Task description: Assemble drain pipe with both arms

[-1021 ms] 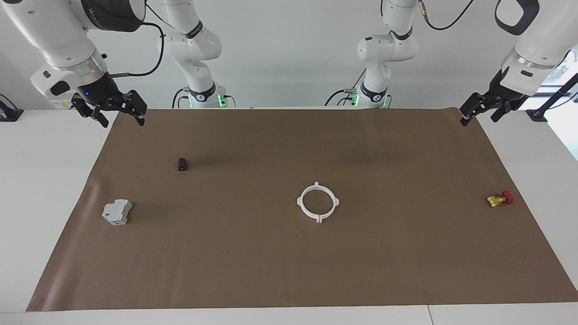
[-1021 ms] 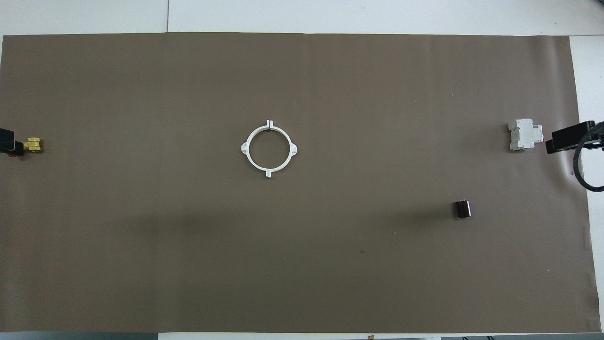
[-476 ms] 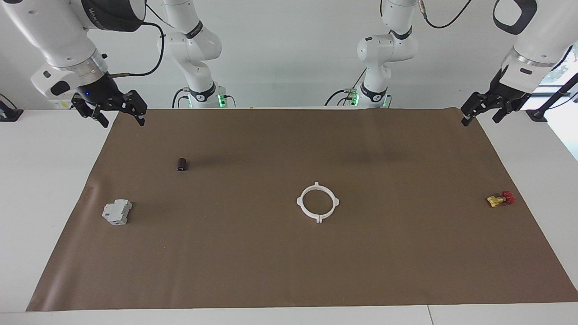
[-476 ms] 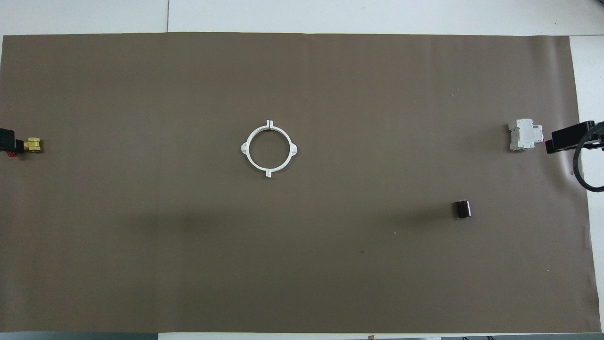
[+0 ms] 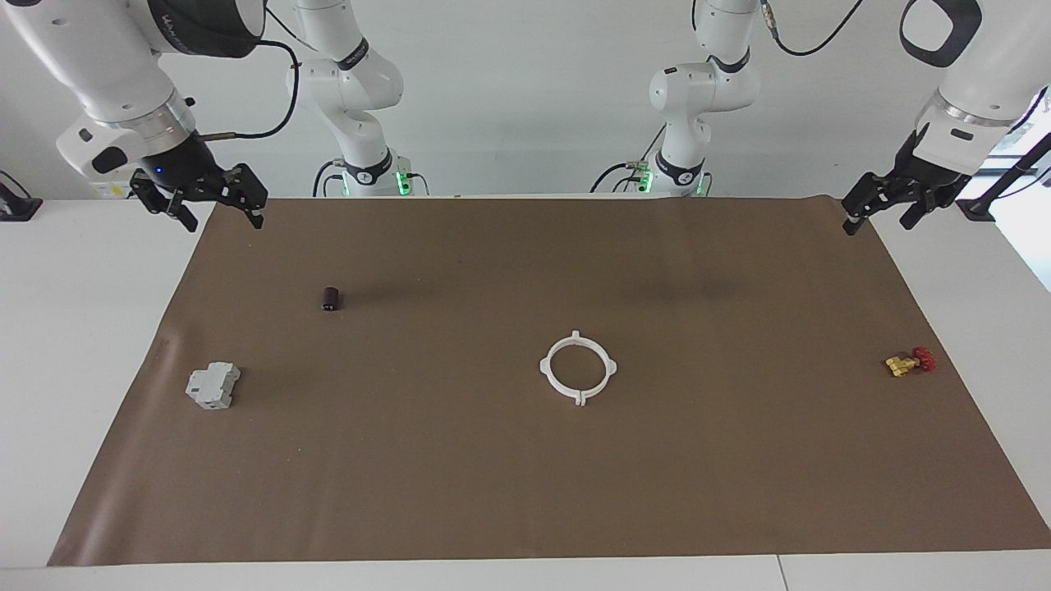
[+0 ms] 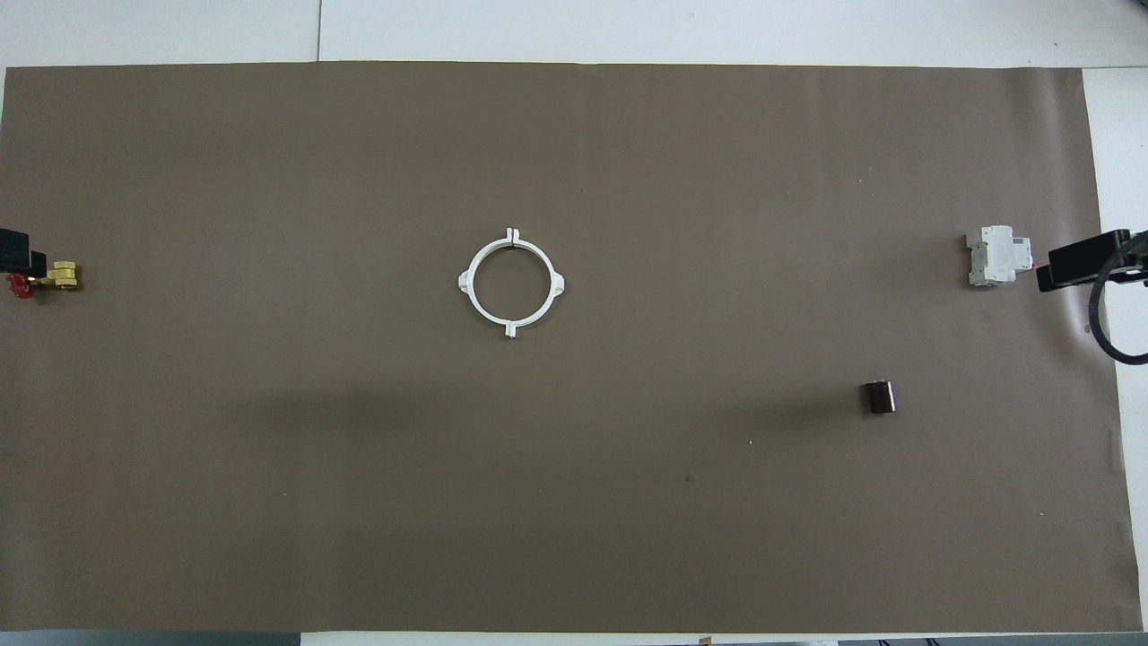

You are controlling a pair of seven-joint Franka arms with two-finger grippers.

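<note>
Currently white ring (image 5: 578, 368) lies flat mid-mat on counter (image 5: 82, 328), both halves joined, nothing touching it. Left pincer (image 5: 880, 213) raised near middle of mat's short side at left arm's end, fingers spread, empty. Right pincer (image 5: 215, 211) raised near middle of mat's other short side at right arm's end, fingers spread, empty. Grey block (image 5: 213, 386), dark cylinder (image 5: 330, 299), red-and-yellow valve (image 5: 909, 362) well apart from ring.
</note>
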